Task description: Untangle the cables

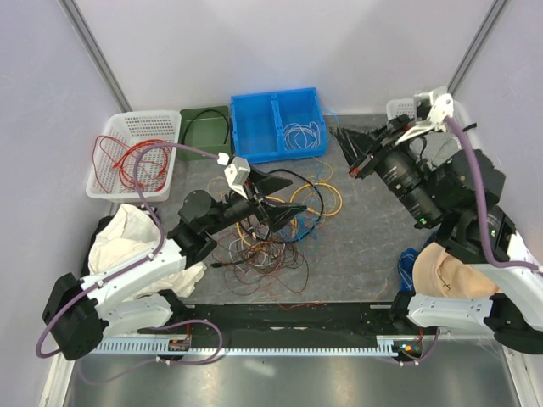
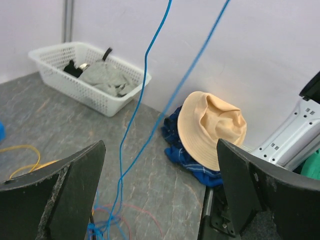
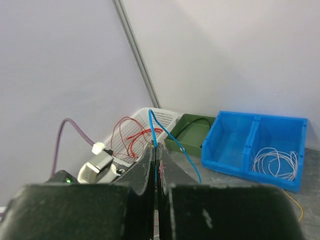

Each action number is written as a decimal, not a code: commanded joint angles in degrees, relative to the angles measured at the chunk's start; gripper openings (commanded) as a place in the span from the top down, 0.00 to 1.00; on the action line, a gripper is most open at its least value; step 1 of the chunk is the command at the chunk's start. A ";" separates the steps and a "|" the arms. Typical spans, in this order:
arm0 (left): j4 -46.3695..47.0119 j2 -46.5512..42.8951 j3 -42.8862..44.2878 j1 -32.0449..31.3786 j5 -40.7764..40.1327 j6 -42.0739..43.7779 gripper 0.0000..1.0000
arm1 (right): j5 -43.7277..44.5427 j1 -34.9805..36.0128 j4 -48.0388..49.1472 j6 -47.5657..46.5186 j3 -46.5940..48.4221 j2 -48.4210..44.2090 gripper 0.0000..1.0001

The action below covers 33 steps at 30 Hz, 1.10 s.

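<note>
Because the cables [image 1: 271,229] are thin, limp and light, I expect any tug to drag the whole heap along rather than free one wire. They lie knotted in the middle of the table [image 1: 365,229], under my left gripper [image 1: 276,195]. The yellow-orange loops [image 1: 327,199] spill toward the far side, and the black cable [image 1: 307,182], which looks thicker and stiffer, arcs over them.

My right gripper [image 3: 156,165] is raised at the right rear, jaws pressed fully together on a blue strand [image 3: 153,132] — a fine, smooth-skinned wire that I judge could slip through a loose pinch. From there it slopes down toward the heap, passing beyond the fingertips of my left gripper, which stand spread as wide as they go and hold nothing.

I judge the best hold for the left is low on that blue strand, just above the knot, on a single bare run and not across a loop.

I can read no brand, label or writing on the blue bin [image 1: 246,127], the white basket [image 1: 102,182] or the wires.
</note>
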 commanded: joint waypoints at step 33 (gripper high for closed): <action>-10.78 -14.92 -12.78 -2.65 -41.16 -3.85 0.00 | 0.42 -0.05 14.39 -10.57 28.00 11.12 1.00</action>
